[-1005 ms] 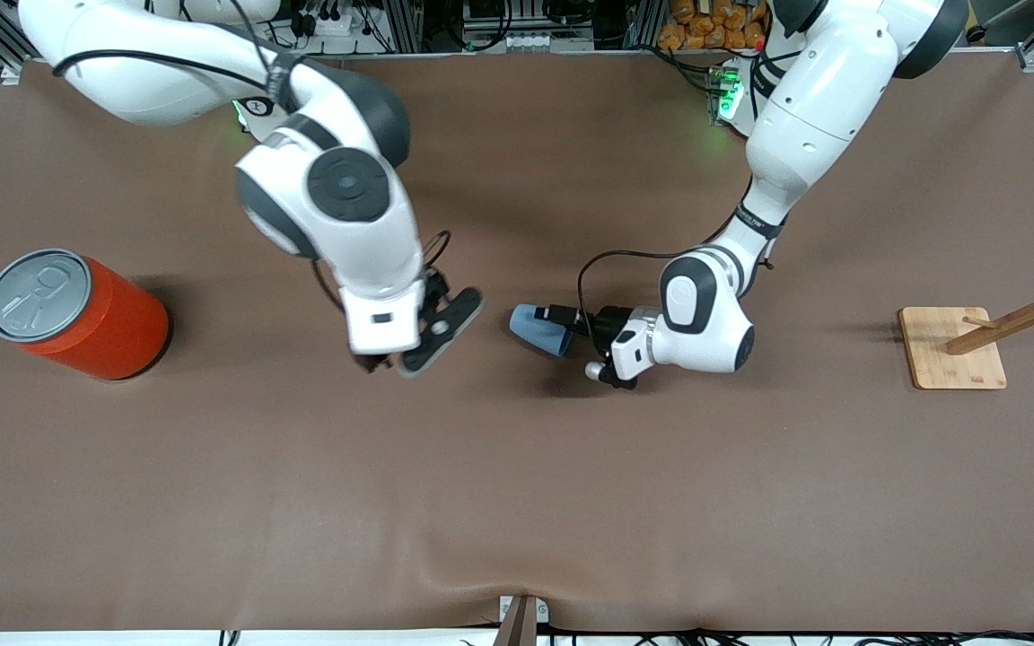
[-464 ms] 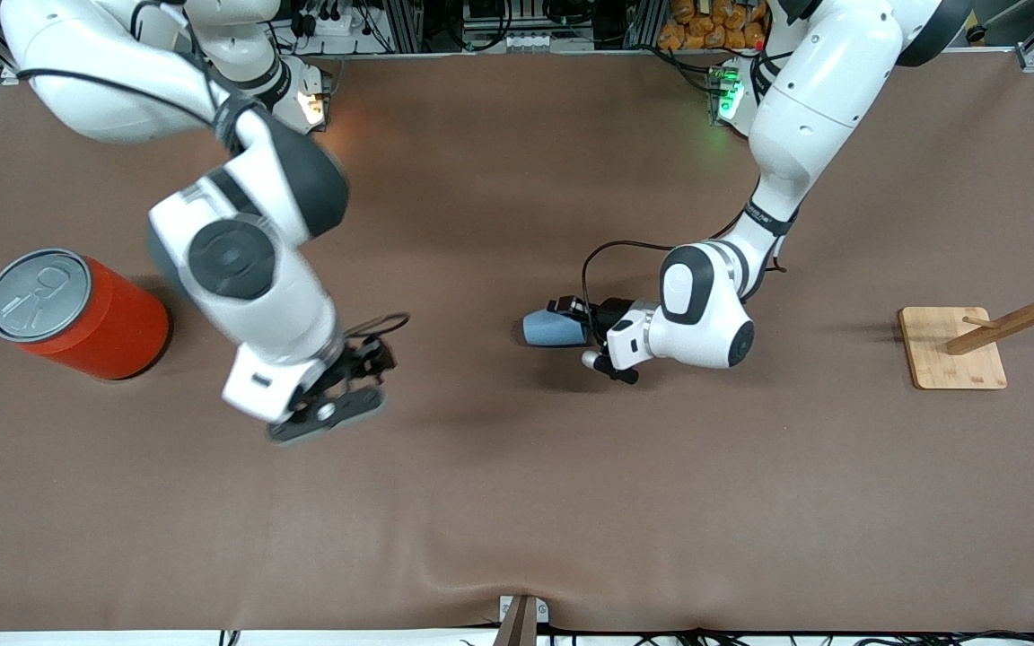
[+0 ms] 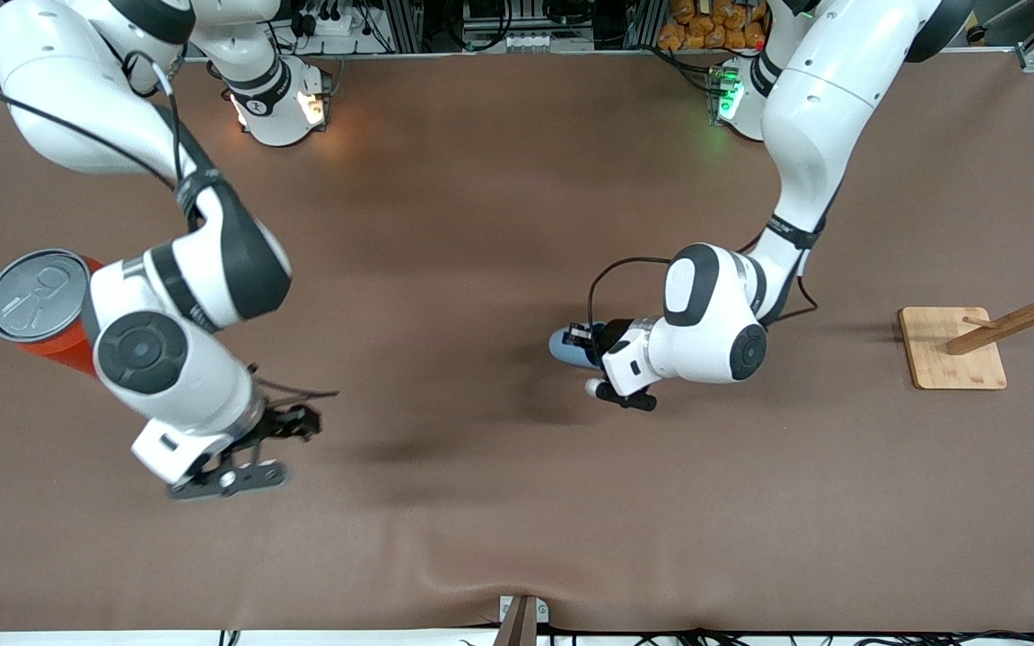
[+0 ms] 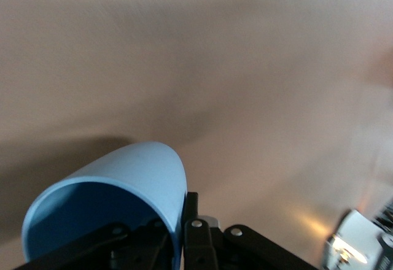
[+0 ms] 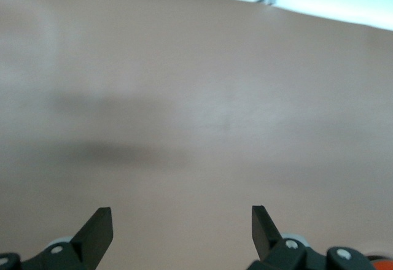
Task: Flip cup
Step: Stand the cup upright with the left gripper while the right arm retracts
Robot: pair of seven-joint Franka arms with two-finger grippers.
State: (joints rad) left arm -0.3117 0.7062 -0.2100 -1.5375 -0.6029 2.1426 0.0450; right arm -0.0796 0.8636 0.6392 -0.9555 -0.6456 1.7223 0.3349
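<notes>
The light-blue cup (image 3: 564, 348) is pinched by its rim in my left gripper (image 3: 583, 338), over the middle of the table. The left wrist hides most of it in the front view. In the left wrist view the cup (image 4: 132, 175) shows its darker blue inside, with one finger (image 4: 191, 207) outside the wall and the other inside; the left gripper (image 4: 178, 227) is shut on that wall. My right gripper (image 3: 300, 423) is open and empty, over bare cloth toward the right arm's end. Its fingertips stand wide apart in the right wrist view (image 5: 181, 221).
A large orange can (image 3: 50, 336) with a grey pull-tab lid stands at the right arm's end, partly hidden by the right arm. A wooden stand (image 3: 952, 345) with pegs sits at the left arm's end. Brown cloth (image 3: 517, 502) covers the table.
The right arm has swung away from the cup toward the orange can's end of the table. The left gripper has turned with the cup, which now shows less under the wrist.
</notes>
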